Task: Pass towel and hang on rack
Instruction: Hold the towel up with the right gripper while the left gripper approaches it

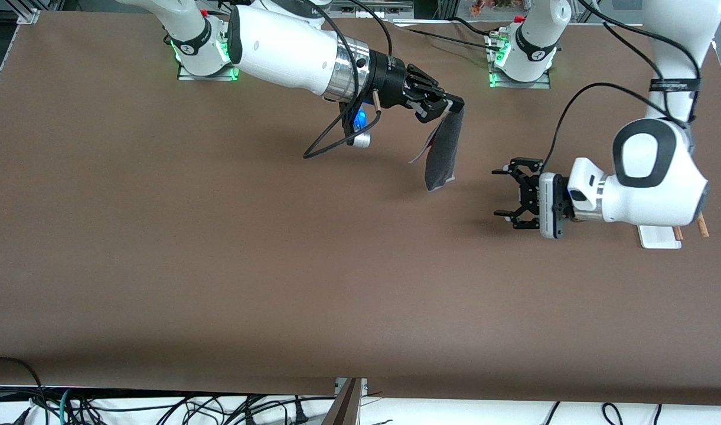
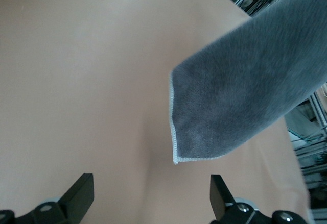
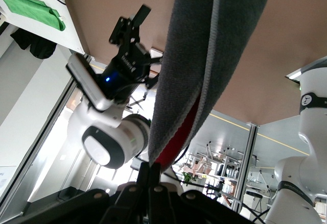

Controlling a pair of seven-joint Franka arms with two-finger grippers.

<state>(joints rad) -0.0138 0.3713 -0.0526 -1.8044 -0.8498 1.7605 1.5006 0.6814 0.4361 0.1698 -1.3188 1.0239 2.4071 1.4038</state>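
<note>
Front view: right end effector (image 1: 452, 107) clamping hanging towel (image 1: 443, 154), left end effector (image 1: 504, 195) agape, empty.

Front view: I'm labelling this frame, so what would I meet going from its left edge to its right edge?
Right claw shut on the towel → open left claw → rack.

Your two arms (image 1: 289, 50) wear glossy white shells with dark grey joint patches. The right arm has a silver wrist ring (image 1: 348, 68). Both bases (image 1: 204, 50) glow green, with red buttons beside them. Black cables (image 1: 584, 112) loop along the forearms. Black skeletal two-finger grippers; the left gripper (image 1: 505, 196) sits ahead of a white camera block (image 1: 552, 203).
</note>
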